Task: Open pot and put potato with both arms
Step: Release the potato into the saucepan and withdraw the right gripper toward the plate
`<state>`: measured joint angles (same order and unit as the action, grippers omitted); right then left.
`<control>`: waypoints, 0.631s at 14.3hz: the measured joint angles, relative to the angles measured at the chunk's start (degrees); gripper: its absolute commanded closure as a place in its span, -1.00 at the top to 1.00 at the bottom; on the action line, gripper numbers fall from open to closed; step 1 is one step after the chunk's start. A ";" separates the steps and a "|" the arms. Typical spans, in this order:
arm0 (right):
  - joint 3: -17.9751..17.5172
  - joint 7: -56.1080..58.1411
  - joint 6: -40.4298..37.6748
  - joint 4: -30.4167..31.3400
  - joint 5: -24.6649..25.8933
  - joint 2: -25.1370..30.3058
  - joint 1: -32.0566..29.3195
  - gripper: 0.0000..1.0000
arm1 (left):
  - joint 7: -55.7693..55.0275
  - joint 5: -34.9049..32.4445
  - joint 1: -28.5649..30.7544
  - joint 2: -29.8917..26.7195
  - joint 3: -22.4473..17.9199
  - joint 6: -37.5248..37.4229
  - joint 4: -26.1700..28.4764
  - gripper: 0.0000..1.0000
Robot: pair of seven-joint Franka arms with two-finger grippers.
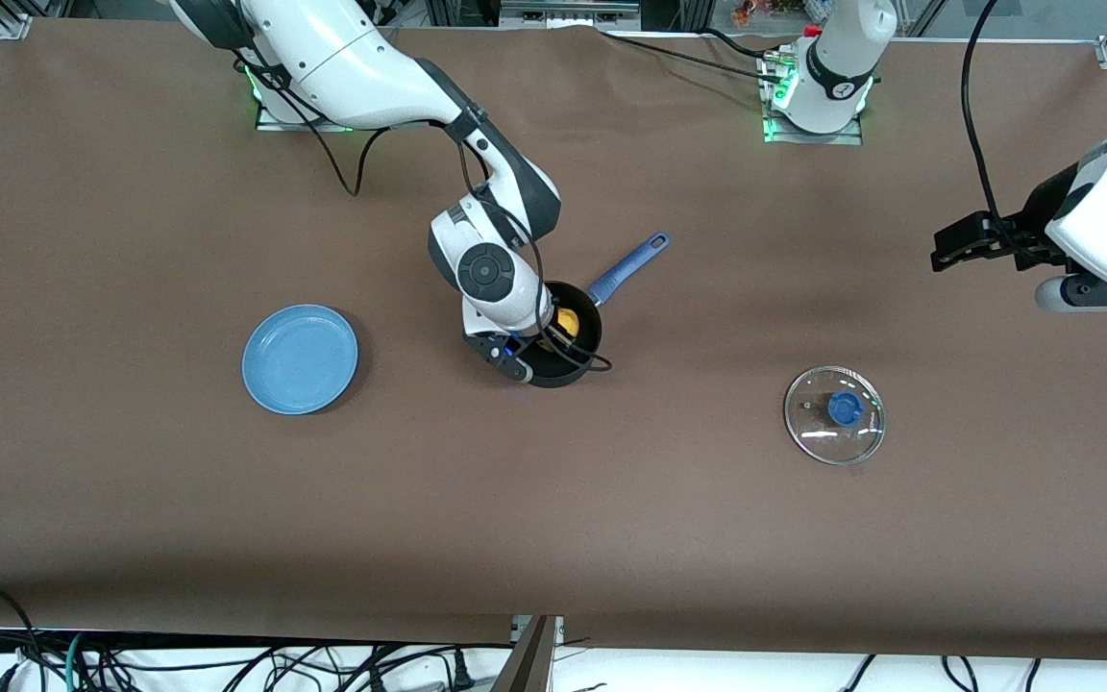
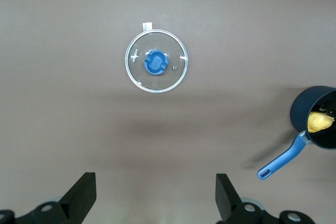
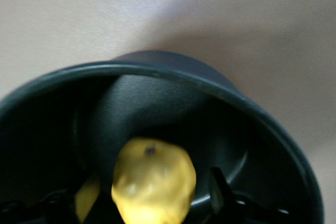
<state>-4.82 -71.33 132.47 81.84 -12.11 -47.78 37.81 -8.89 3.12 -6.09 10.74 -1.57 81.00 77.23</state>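
Observation:
The black pot (image 1: 586,336) stands uncovered mid-table, its blue handle (image 1: 628,264) pointing toward the left arm's base. The yellow potato (image 1: 567,320) lies inside it. My right gripper (image 1: 553,341) reaches down into the pot. In the right wrist view the potato (image 3: 155,179) sits between the gripper's (image 3: 147,198) spread fingers (image 3: 218,190), with a gap beside it. The glass lid (image 1: 834,414) with its blue knob lies flat on the table toward the left arm's end. My left gripper (image 1: 957,245) is open and empty, raised high over that end. Its wrist view shows the lid (image 2: 156,61) and pot (image 2: 307,111).
A flat blue plate (image 1: 300,358) lies on the brown table toward the right arm's end, level with the pot. The right arm's black cable loops over the pot's rim (image 1: 592,363).

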 measured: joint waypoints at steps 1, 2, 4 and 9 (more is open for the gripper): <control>0.07 0.00 -0.06 -0.57 0.11 0.26 0.00 1.00 | -0.23 0.00 0.00 0.00 0.00 0.00 0.00 1.00; 0.22 0.00 -0.52 -1.11 0.18 0.86 -0.01 1.00 | -0.41 0.00 0.00 0.00 0.00 0.00 0.00 1.00; 1.24 0.01 -4.64 -2.15 0.28 3.45 -0.09 1.00 | -0.57 0.00 0.00 0.00 0.01 0.00 0.01 1.00; 10.14 6.65 -19.38 -3.26 0.94 16.49 -0.51 1.00 | -0.71 0.00 0.00 0.00 0.01 0.00 0.02 1.00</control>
<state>5.32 -64.69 113.09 78.59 -11.17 -31.29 37.30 -9.60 3.12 -6.09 10.75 -1.56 81.00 77.25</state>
